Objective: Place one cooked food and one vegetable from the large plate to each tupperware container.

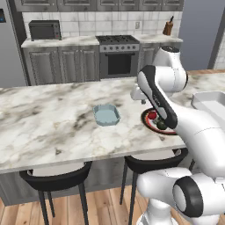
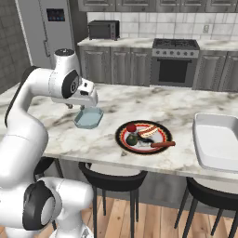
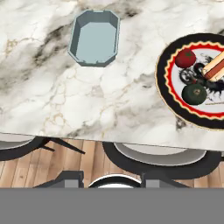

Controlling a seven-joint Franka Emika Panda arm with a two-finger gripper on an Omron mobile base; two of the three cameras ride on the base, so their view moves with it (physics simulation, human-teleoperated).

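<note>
The large plate lies near the counter's front edge. It carries a red tomato, a dark green round vegetable, a hot dog and a sausage. The pale-blue tupperware container sits empty to the plate's left. The white tupperware container sits empty to its right. My gripper hangs above the counter near the blue container, open with nothing between its fingers.
Black stools stand under the counter's front edge. A stove, cabinets and a microwave line the back wall. Bare marble stretches left of the blue container.
</note>
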